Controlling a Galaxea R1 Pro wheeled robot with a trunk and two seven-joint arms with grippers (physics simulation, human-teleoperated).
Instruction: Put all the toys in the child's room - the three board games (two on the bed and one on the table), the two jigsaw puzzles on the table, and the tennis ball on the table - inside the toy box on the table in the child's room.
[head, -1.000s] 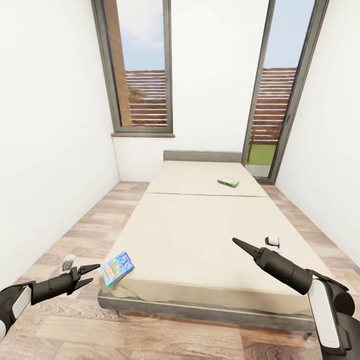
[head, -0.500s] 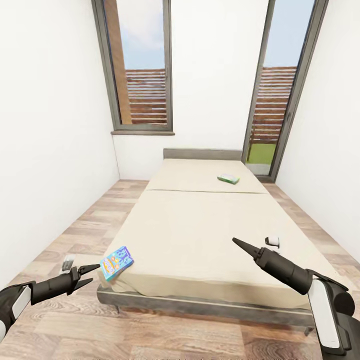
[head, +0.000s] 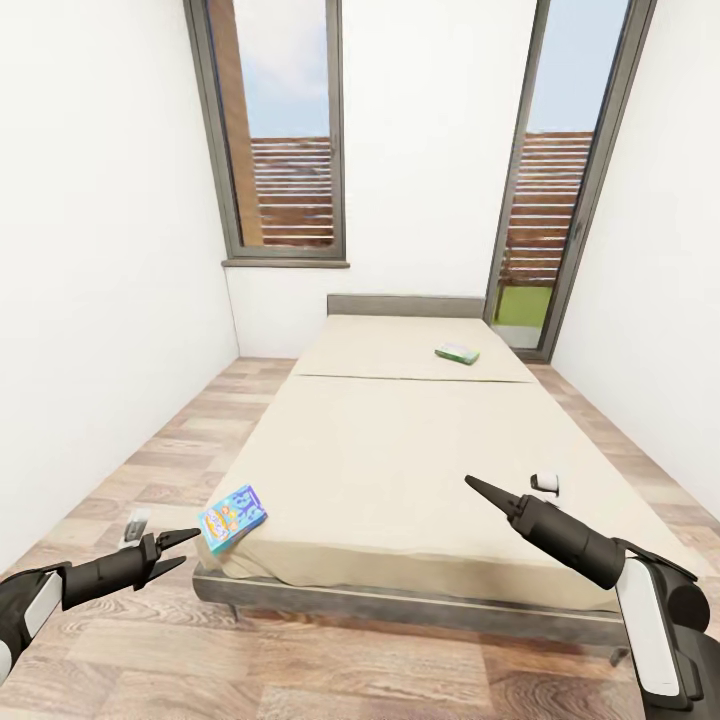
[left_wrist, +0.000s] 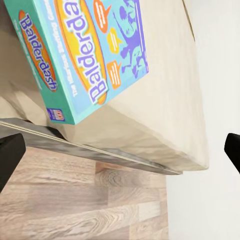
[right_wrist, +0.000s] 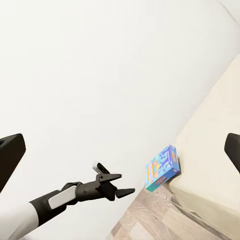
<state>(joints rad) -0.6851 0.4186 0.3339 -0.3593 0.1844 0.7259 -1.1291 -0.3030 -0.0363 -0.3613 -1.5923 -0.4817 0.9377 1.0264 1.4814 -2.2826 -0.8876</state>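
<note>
the blue board game (head: 232, 517) lies at the near left corner of the bed (head: 400, 450), tilted and overhanging the mattress edge. in the left wrist view its "balderdash" lettering (left_wrist: 85, 55) sits at the upper left, above the finger tips. the likely risk, as i judge it, is a nudge from the fingers tipping the box off the corner onto the wood floor (head: 160, 440), since so little of the mattress supports it on that side. a second, white-green board game (head: 457, 352) lies far up the bed near the headboard, well apart from both arms; reaching it probably means moving the base along the bed.

the left gripper (head: 180, 550) is held low, outside the bed's corner, forearm roughly level and pointing at the blue box, just beside it but not touching. its fingers are spread apart and hold nothing; the right wrist view shows the same gap (right_wrist: 122, 184). the right gripper (head: 472, 485) is raised over the near right part of the mattress, angled up and inward. its fingers are spread wide apart, empty.
</note>
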